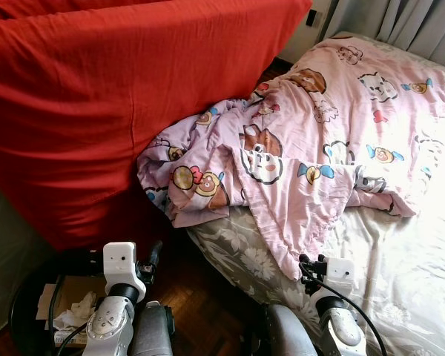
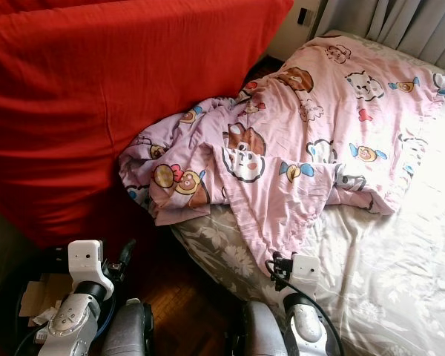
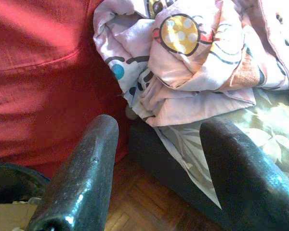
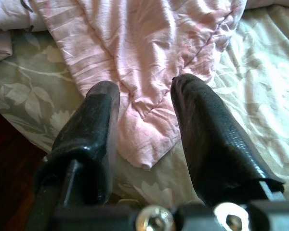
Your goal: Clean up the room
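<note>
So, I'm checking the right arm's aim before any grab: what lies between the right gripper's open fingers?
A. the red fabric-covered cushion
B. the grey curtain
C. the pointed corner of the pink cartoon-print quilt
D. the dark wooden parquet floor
C: in the right wrist view the right gripper, fingers apart, frames the tapering corner of the pink cartoon-print quilt, which lies on the grey floral bedsheet.

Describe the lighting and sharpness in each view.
Eye views: sharp; daylight overexposes the floral bed sheet at right, while the wood floor lies in shadow. Left wrist view: soft, reddish; left gripper fingers blurred up close. Right wrist view: pink blanket evenly lit, sheet glaring beside the open right gripper.
</note>
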Controlling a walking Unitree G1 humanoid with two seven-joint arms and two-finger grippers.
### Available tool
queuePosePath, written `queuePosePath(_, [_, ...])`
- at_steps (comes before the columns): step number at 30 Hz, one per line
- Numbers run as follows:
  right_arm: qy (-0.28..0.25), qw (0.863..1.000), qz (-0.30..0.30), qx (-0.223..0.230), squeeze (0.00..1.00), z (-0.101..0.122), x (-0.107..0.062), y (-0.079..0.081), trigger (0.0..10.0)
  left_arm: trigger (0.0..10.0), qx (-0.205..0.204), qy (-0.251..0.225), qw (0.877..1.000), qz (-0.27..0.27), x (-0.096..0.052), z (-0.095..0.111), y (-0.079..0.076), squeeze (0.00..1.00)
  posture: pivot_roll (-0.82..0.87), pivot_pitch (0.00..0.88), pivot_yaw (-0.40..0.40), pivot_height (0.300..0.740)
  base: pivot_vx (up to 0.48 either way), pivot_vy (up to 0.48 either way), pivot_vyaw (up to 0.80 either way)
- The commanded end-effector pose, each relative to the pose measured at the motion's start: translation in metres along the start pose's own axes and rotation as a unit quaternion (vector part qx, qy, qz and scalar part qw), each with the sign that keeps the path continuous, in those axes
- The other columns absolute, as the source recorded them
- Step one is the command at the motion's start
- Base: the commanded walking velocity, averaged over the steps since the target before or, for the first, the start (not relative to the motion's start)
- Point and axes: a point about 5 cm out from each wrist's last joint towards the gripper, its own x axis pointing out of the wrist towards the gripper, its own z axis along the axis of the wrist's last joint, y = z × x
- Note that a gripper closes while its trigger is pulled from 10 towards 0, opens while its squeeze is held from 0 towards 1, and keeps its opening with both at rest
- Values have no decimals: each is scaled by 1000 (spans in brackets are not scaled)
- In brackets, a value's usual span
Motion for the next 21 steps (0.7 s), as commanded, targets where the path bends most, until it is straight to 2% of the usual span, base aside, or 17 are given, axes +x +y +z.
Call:
queuePosePath(1, [4,1000,-3,2,0,-3,-2,-1,10000,10000,3,10,1000,0,-3,-3,1,0,87,209,-63,629,0,0,0])
queuePosePath(6, [22,1000,-5,-3,0,-6,-2,-1,10000,10000,4,13,1000,1,-3,-3,1,0,87,209,-63,624,0,0,0])
queuePosePath(12, [5,1000,0,2,0,-4,-3,0,10000,10000,4,15,1000,3,-3,-4,1,0,88,215,-63,614,0,0,0])
queuePosePath(21, [17,1000,-1,-5,0,-6,-2,1,10000,10000,2,16,1000,5,-4,-4,2,0,90,215,-63,614,0,0,0])
